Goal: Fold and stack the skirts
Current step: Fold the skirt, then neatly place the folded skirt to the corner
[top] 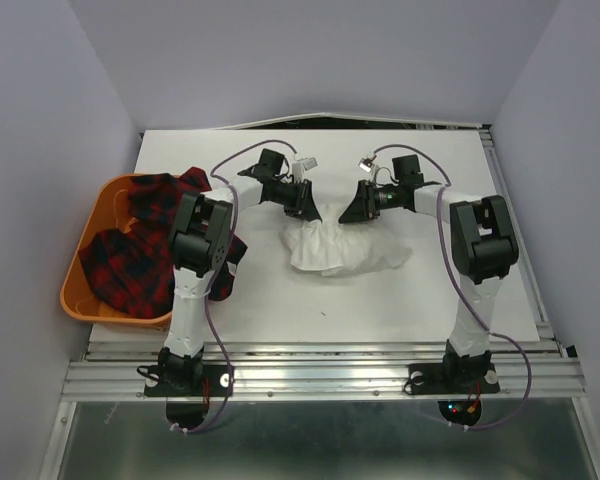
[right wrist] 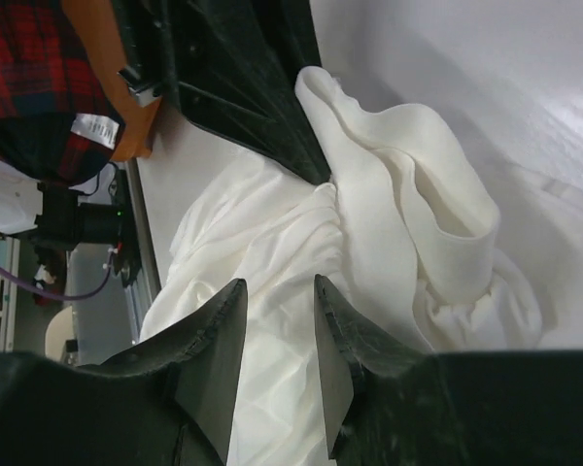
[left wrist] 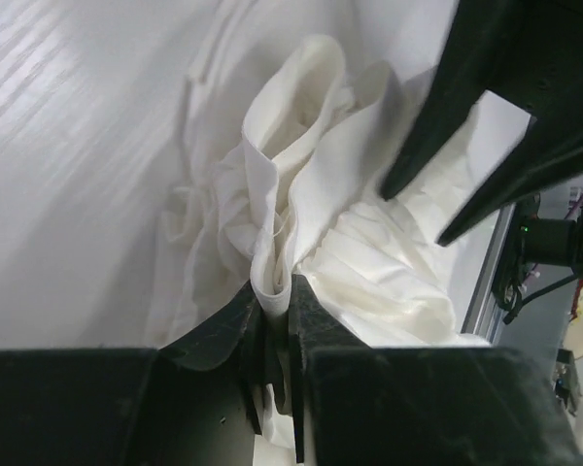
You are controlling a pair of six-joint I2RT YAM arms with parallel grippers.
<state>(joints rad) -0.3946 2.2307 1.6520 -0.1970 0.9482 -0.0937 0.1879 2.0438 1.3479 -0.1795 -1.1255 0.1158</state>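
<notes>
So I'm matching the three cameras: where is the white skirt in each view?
Top external: white skirt in the middle of the table.
Left wrist: white skirt fills the centre, a fold pinched in the left gripper.
Right wrist: white skirt centre and right, behind the open right gripper.
Shared landmark: the left gripper, in all three views.
</notes>
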